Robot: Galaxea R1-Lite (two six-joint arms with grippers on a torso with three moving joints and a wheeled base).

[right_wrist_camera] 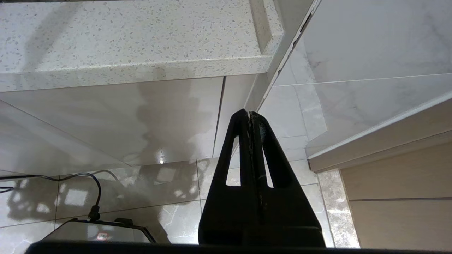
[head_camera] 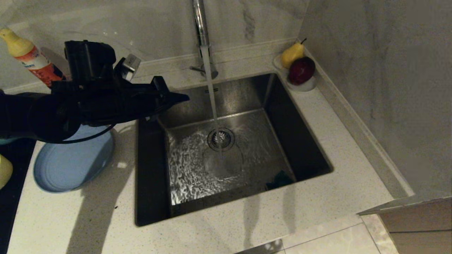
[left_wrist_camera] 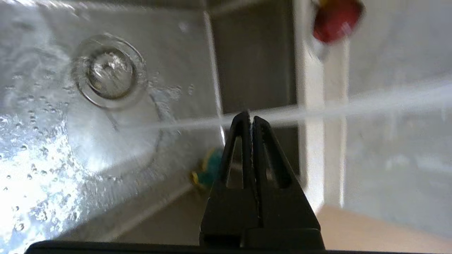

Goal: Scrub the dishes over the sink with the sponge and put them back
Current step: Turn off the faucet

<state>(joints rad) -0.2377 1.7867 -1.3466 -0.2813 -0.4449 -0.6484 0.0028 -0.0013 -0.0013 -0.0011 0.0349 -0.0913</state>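
Left end effector (head_camera: 182, 97): pinched together, empty, over the square steel sink (head_camera: 152, 169); we judge it sponge-bound.
Yellow-green oblong sponge (head_camera: 279, 180): in basin corner, water running.
Right end effector (right_wrist_camera: 250, 114): closed, parked in front of the worktop.

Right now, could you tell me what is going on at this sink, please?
The tap is running into the sink. The left gripper, shut and empty, reaches over the sink's left edge. The sponge lies in the sink's near right corner. The plate sits on the counter to the left. The right gripper is shut, parked in front of the counter.

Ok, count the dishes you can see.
4: a wide light-blue plate on the counter left of the sink, a pale yellow bowl's edge and a teal dish's edge at the far left, and a white dish under the fruit. Others may be hidden.
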